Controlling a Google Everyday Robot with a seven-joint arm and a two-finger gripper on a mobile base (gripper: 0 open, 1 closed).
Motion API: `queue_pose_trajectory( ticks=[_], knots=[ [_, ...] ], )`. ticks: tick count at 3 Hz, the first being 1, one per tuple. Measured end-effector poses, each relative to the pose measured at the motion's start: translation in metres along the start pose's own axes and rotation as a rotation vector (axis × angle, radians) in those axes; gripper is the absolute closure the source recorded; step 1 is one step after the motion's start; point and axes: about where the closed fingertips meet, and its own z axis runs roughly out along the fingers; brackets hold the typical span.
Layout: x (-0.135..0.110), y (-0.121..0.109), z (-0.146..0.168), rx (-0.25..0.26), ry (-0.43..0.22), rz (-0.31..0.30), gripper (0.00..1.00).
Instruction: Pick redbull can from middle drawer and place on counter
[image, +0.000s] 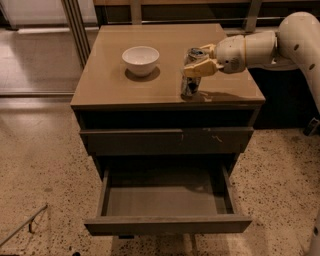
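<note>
currently the pale two-finger gripper (197, 61) clasps the slim silvery redbull can (190, 86) upright at the near right of the glossy tan counter (107, 85), above the pulled-out grey-brown middle drawer (165, 201).

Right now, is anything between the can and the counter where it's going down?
Nothing visible. The gripper grips the can over the counter near its front edge, with the can's base at or just above bare surface. The bowl sits apart from it.
</note>
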Motion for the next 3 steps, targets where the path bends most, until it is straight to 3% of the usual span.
queue_pose_trajectory(
  ticks=[1, 3],
  knots=[
    [0.001, -0.02, 0.003, -0.002, 0.028, 0.0, 1.0],
    [0.018, -0.036, 0.011, -0.018, 0.065, 0.023, 1.0]
  ],
)
